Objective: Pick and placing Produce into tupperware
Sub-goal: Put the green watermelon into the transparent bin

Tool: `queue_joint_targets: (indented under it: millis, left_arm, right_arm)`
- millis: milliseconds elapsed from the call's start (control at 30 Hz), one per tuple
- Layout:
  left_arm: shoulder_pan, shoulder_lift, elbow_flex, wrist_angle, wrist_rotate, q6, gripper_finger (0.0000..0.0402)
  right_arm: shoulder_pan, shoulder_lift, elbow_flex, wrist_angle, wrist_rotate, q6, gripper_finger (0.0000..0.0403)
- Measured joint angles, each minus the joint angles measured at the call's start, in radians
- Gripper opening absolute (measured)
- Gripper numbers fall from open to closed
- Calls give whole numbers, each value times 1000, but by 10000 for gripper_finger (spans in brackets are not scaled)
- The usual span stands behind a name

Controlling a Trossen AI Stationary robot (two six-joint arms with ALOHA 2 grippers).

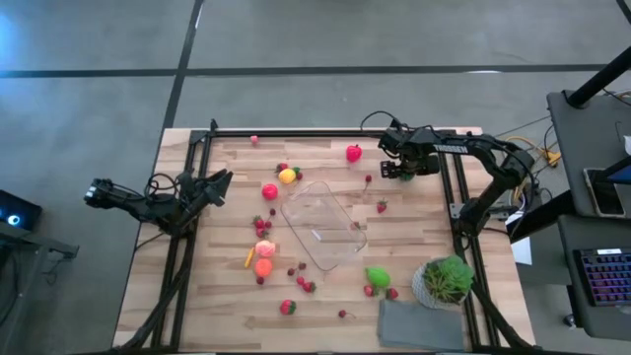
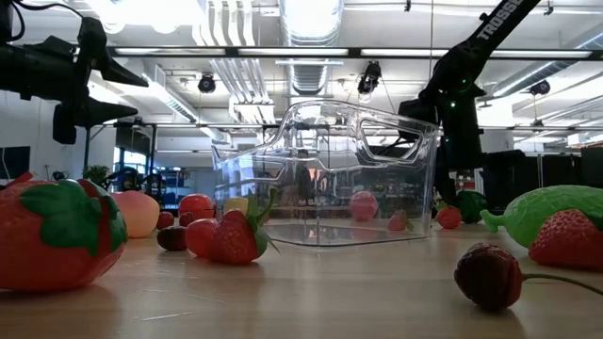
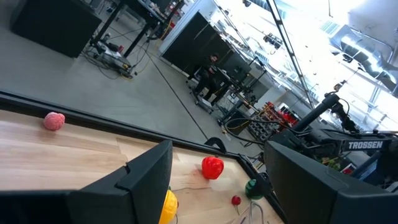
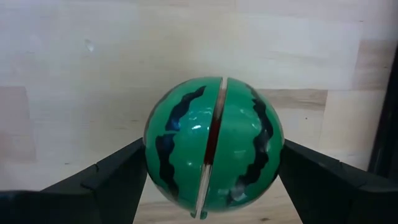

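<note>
A green striped toy watermelon [image 4: 214,146], split down its middle, sits on the wood at the table's far right. My right gripper [image 4: 213,163] points down over it, open, one finger on each side; in the high view this gripper [image 1: 399,168] hides the melon. The clear tupperware [image 1: 325,225] stands mid-table with its opening up. Produce lies scattered around it: a red piece [image 1: 353,153], a yellow one [image 1: 287,176], a peach [image 1: 264,249] and strawberries. My left gripper [image 1: 219,185] waits open at the table's left, pointing level. My right gripper has its two fingers [image 4: 121,174] level with the watermelon's two sides [image 4: 155,149], coming from above. I cannot tell whether they touch it. The watermelon rests on the table.
A potted green plant [image 1: 449,281] and a flat grey cloth [image 1: 419,320] sit at the near right corner. A green vegetable [image 1: 377,277] lies beside them. Black frame rails [image 1: 449,197] run along the table's left and right sides, close to the right gripper.
</note>
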Motion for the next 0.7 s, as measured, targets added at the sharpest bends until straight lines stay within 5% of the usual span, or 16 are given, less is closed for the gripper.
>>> queue_joint_targets:
  millis: [700]
  left_arm:
    - [0,0,0,0,0,0,241]
  right_arm:
    - [-94,2,0,60,26,-136,329]
